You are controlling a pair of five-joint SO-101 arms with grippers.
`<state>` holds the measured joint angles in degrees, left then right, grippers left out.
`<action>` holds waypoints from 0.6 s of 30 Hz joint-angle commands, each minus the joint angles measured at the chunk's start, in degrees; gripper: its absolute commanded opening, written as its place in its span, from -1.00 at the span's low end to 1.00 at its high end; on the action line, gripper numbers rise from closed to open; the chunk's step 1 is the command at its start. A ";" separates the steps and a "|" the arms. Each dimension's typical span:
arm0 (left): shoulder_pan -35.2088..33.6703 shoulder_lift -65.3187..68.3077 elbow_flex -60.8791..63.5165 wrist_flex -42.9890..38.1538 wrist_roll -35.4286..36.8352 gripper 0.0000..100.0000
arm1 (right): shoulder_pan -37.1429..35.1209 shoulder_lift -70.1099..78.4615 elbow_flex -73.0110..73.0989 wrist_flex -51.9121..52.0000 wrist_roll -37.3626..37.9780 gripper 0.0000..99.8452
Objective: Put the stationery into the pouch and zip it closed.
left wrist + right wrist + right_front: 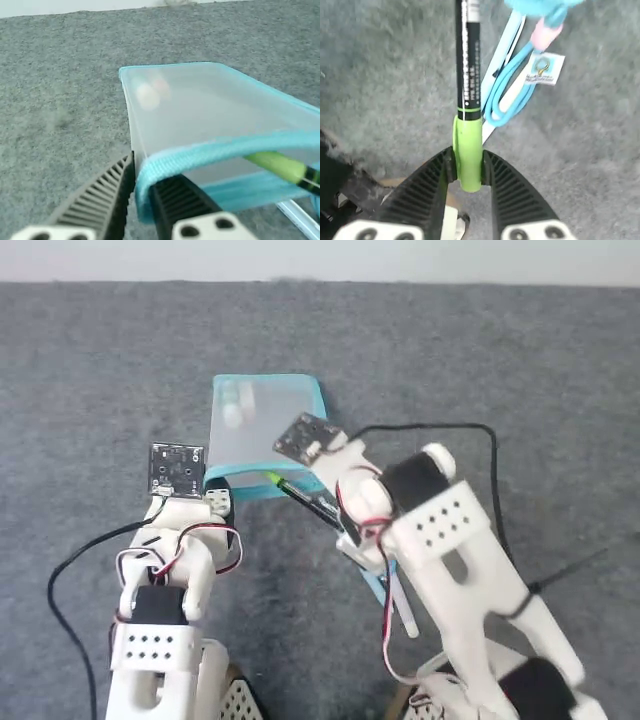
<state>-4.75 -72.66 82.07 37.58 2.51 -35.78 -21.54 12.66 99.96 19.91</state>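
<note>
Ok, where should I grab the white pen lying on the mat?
Come from above, jaws across the barrel of the white pen: it lies flat, long and thin. Take the end nearer the arms' bases, clear of the blue cord loop lying across it.

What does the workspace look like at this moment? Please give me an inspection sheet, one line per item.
Surface: grey carpet-like mat.
Job's things: translucent pouch with teal edges, mouth toward the arms; green-and-black pen, tip at that mouth; pale pens on the mat; small pale thing inside the pouch, unclear.
Clutter: a tag on a blue cord, beside the pale pens.
Grippers: left gripper shut on the pouch's rim; right gripper shut on the pen.
Cables: black cable by the right arm; second cable by the left arm.
Surroundings: pale wall behind the mat.
</note>
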 commanded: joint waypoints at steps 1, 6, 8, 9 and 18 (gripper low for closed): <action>0.09 0.00 -3.12 -1.23 0.62 -0.98 | -0.22 5.58 -8.53 -0.66 -0.97 -0.98; 0.18 0.00 -3.12 -1.14 0.62 -0.98 | -0.22 20.00 -22.33 -0.48 -6.15 -0.98; 0.26 0.00 -3.12 -1.14 0.53 -0.98 | -0.22 25.80 -29.27 -0.13 -9.23 -0.98; 0.26 0.00 -3.12 -1.14 0.53 -0.98 | -0.22 28.26 -32.62 0.04 -10.90 -0.98; 5.80 -0.44 -2.07 -1.23 -0.88 -0.98 | -0.48 39.78 -52.22 2.68 -15.03 -0.62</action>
<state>-0.18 -72.66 82.07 37.58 2.33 -35.60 19.16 -34.20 100.66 5.41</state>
